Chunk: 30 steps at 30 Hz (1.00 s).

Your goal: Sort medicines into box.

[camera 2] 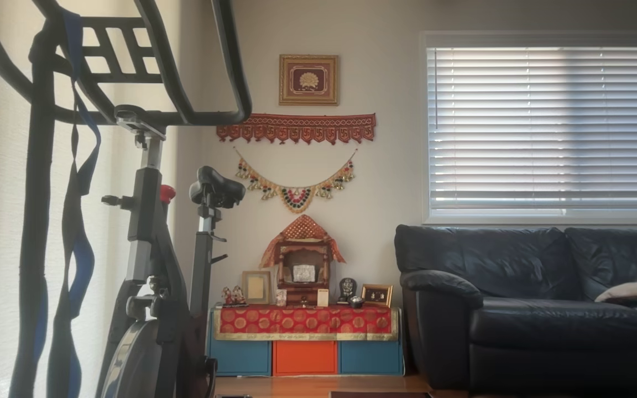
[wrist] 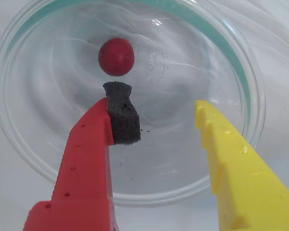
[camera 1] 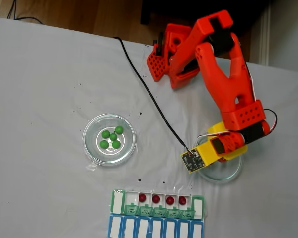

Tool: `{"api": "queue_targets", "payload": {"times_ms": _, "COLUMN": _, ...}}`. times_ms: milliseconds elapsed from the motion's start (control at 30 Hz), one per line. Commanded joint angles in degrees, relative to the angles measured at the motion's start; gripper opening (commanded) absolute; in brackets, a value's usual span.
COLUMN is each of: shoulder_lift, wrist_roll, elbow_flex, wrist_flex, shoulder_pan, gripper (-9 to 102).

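In the wrist view one dark red medicine ball [wrist: 116, 57] lies in a clear round glass dish [wrist: 48, 159]. My gripper [wrist: 159, 102] hangs open over that dish. Its red finger with a black foam pad [wrist: 121, 118] is just short of the ball, and its yellow finger [wrist: 231, 159] is off to the right. In the fixed view the box [camera 1: 117, 202], with its green lids flipped open, holds several red balls [camera 1: 156, 199] in its white compartments. Several green balls [camera 1: 111, 137] sit in the left glass dish [camera 1: 91, 148]. The orange arm [camera 1: 228, 89] reaches down over the right dish [camera 1: 228, 174].
A blue-lidded organizer row [camera 1: 156, 229] lies right below the box at the table's near edge. A black cable [camera 1: 149, 91] runs across the white cloth to the wrist. The other view shows a room with an exercise bike [camera 2: 147, 249] and a sofa [camera 2: 534, 304].
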Motion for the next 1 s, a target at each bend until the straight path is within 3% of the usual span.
{"api": "queue_targets", "payload": {"times_ms": 0, "shoulder_lift": 6.59, "wrist_roll": 0.18, "elbow_flex": -0.97, "wrist_flex": -1.67, "shoulder_pan": -0.70, "gripper": 22}}
{"api": "queue_targets", "payload": {"times_ms": 967, "shoulder_lift": 7.38, "wrist_roll": -1.49, "elbow_flex": 4.04, "wrist_flex": -10.55, "shoulder_pan": -0.88, "gripper": 20}}
